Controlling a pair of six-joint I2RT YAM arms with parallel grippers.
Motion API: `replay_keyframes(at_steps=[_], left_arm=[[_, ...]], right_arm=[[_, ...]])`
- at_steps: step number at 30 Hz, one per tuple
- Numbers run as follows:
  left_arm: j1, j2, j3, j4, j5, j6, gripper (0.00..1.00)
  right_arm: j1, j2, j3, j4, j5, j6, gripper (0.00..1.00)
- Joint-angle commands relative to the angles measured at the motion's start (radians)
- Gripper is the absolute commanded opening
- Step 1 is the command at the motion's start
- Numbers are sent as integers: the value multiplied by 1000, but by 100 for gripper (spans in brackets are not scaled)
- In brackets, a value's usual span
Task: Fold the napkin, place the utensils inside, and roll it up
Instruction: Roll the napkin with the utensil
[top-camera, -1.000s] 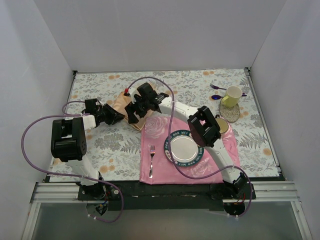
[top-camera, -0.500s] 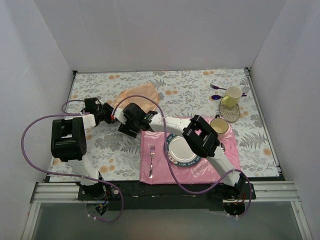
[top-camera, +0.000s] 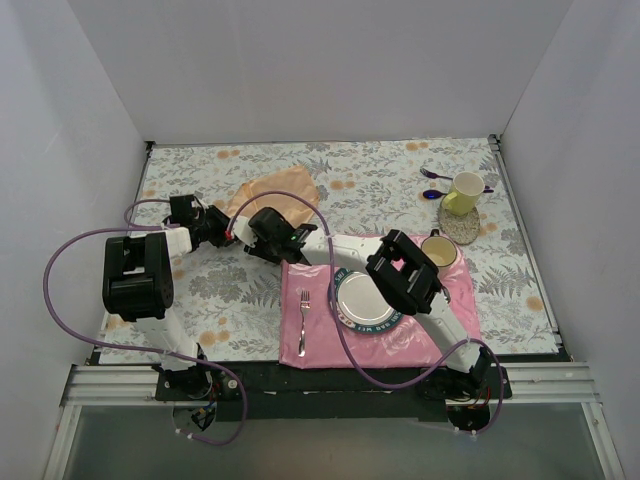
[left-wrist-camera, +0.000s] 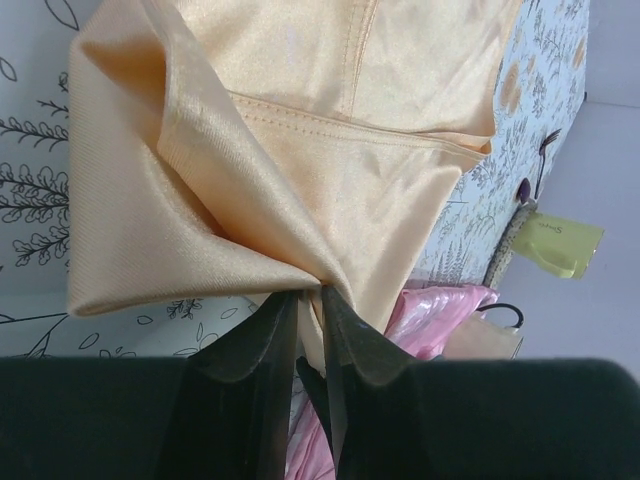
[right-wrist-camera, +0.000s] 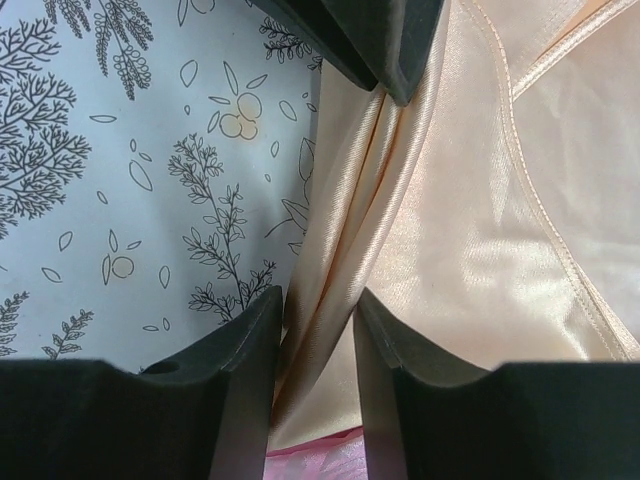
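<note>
The peach-gold napkin (top-camera: 278, 189) lies rumpled at the table's middle left. It fills the left wrist view (left-wrist-camera: 300, 150) and the right wrist view (right-wrist-camera: 480, 220). My left gripper (top-camera: 226, 229) is shut on its near-left corner, and the cloth bunches at my left gripper's tips (left-wrist-camera: 308, 295). My right gripper (top-camera: 252, 236) sits right beside it, with the jaws narrowly apart astride a raised fold of the napkin (right-wrist-camera: 318, 300). The left gripper's fingertips (right-wrist-camera: 400, 50) show just ahead in the right wrist view. The dark purple utensils are in view.
A pink rose-printed mat (top-camera: 320, 340) lies near the front with a silver fork (top-camera: 303, 318), a green-rimmed plate (top-camera: 362, 298) and a tan cup (top-camera: 438, 250) on it. A yellow mug (top-camera: 463, 192) on a coaster and a purple fork and spoon are at the far right.
My right gripper has turned almost in place at the napkin's near-left corner beside the left gripper. The napkin now shows uncovered behind both grippers.
</note>
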Motion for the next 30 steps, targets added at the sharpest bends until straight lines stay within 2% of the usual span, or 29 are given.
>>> replay_keyframes(at_steps=[1, 3, 5, 9, 13, 17, 23, 30], left_arm=[[-2, -8, 36, -3, -3, 18, 16], [-4, -12, 39, -8, -5, 21, 16], [-4, -15, 39, -11, -6, 24, 16], [-4, -18, 44, -11, -8, 24, 17], [-4, -18, 53, -9, -6, 23, 20], [-4, -19, 58, 0, -5, 23, 24], [-4, -4, 62, 22, 17, 12, 26], [-4, -2, 70, 35, 26, 18, 29]], right_arm=[[-10, 1, 42, 9, -6, 3, 39], [-19, -1, 52, 3, -40, 21, 35], [-31, -7, 57, 1, -73, 38, 26], [-56, -4, 91, -16, -201, 84, 17], [-93, 7, 118, -33, -290, 139, 1], [-156, 30, 158, -52, -438, 202, 1], [-229, 79, 187, -45, -630, 306, 1], [-300, 130, 181, 10, -782, 444, 1]])
